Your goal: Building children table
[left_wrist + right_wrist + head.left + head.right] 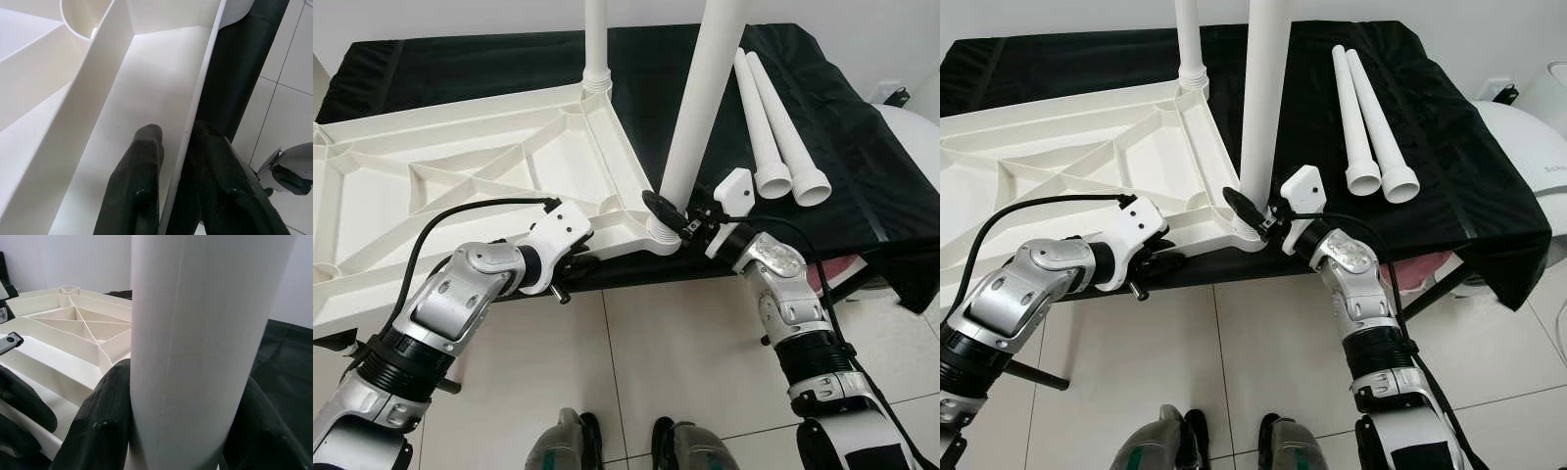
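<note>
Pincers: right (668,211) clamps smooth white leg (705,88); left (576,257) pinches ribbed tabletop rim (617,227).

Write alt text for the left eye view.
The right claw grips an upright white leg at a corner socket of the upturned white tabletop; the left claw pinches its near rim. Two loose legs lie nearby.

Black-draped table (460,59) over pale tiled floor (666,352). Upturned white tabletop (460,186) lying on the cloth, reaching from 12 to 9 o'clock. Two loose white legs (773,117) resting side by side at 2 o'clock.
</note>
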Robot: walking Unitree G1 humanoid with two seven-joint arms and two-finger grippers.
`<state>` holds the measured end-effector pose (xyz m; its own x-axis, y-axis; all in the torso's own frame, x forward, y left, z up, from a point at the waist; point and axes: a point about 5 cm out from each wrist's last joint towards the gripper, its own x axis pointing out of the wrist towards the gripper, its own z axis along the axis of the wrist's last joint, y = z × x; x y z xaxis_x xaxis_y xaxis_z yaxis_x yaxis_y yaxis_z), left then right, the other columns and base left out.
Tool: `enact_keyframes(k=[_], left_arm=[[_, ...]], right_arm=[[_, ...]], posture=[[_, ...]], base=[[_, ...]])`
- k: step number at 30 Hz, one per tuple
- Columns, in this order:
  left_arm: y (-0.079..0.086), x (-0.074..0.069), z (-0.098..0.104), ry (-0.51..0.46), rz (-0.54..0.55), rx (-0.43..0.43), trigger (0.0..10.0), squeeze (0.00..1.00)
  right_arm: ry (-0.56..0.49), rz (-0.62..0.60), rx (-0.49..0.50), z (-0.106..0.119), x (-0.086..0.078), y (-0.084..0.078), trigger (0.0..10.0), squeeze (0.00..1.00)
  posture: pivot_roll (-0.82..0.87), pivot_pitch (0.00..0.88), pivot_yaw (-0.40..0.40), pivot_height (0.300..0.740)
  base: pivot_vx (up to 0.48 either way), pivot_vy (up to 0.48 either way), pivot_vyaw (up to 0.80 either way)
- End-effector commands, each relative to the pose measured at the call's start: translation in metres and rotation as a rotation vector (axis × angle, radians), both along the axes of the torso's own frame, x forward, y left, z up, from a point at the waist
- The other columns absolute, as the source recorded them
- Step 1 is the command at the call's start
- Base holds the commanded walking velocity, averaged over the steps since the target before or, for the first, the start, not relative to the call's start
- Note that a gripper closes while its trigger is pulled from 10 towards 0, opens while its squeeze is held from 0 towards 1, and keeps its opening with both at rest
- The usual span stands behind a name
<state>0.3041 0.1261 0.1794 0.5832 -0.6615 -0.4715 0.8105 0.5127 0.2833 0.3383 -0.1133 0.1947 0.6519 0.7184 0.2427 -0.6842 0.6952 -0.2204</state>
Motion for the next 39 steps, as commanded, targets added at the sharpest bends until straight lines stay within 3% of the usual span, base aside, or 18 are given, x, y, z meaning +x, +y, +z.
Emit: enact_keyframes(k=[1,11,18,39], left_arm=[[-0.009,-0.006,0.023,-0.074,-0.095,-0.041,10.0,0.0],[-0.009,-0.006,0.024,-0.073,-0.097,-0.04,10.0,0.0],[-0.009,-0.006,0.025,-0.073,-0.097,-0.04,10.0,0.0],[-0.009,-0.009,0.025,-0.072,-0.095,-0.042,10.0,0.0]], right_arm=[[0.089,-0.002,-0.036,-0.019,-0.001,-0.006,10.0,0.0],[0.1,0.128,-0.04,-0.011,0.0,-0.017,10.0,0.0],[0.099,0.157,-0.083,-0.005,0.008,-0.023,10.0,0.0],[0.093,0.146,-0.096,0.004,0.019,-0.032,10.0,0.0]], posture=[[-0.06,0.171,0.022,0.74],[-0.06,0.174,0.025,0.74],[-0.05,0.178,0.028,0.74],[-0.05,0.18,0.024,0.74]], base=[[0.0,0.0,0.0],[0.0,0.0,0.0],[0.0,0.0,0.0],[0.0,0.0,0.0]])
